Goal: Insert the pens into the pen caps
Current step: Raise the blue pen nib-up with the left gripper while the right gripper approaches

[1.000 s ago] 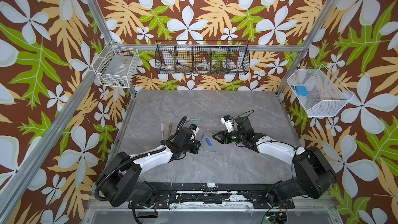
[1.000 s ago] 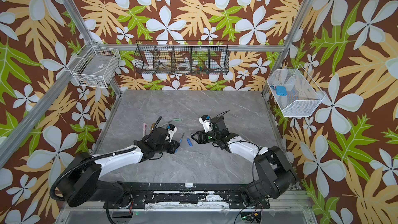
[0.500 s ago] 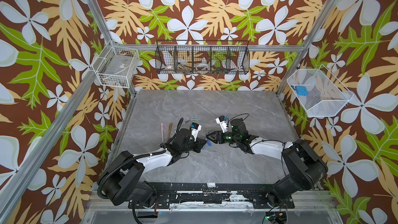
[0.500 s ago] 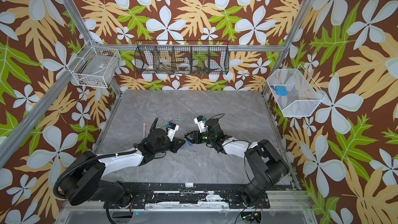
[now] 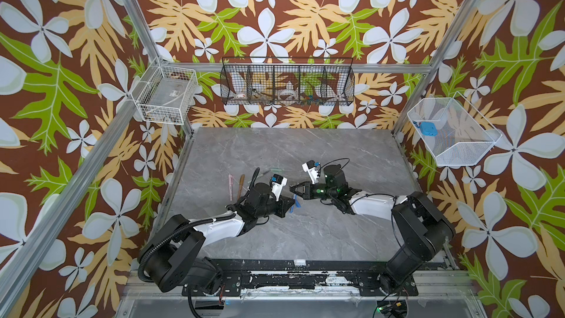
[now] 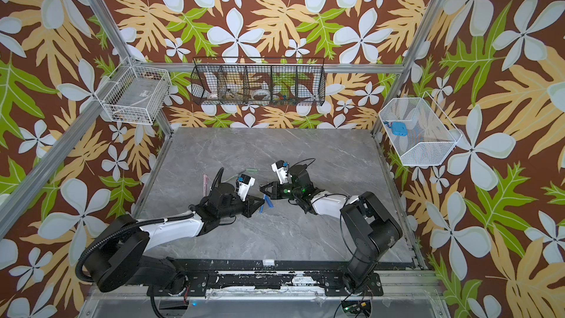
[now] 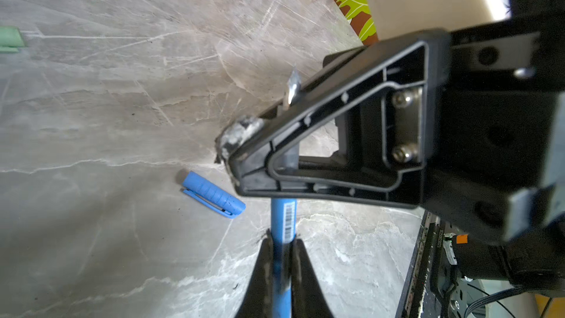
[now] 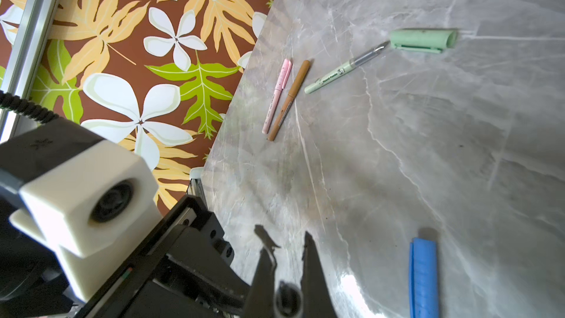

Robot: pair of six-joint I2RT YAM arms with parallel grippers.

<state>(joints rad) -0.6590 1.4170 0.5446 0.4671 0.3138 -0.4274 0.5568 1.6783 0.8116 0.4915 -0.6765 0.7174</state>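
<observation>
Closing from spread to together, the right gripper (image 8: pixel 284 234) now pinches the blue pen (image 7: pixel 282 218) near its tip, while the left gripper (image 7: pixel 282 237) clamps the barcoded barrel above the middle of the bench (image 5: pixel 275 154); this looks like a regrip between arms, not capping yet. The ribbed blue cap (image 7: pixel 214 193) lies flat on the bench just beside both grippers, untouched. The green pen (image 8: pixel 336 74) and green cap (image 8: pixel 423 39) lie separate farther back, and the pink pen (image 8: pixel 276 96) and brown pen (image 8: pixel 290 99), seemingly capped, lie near the left edge.
</observation>
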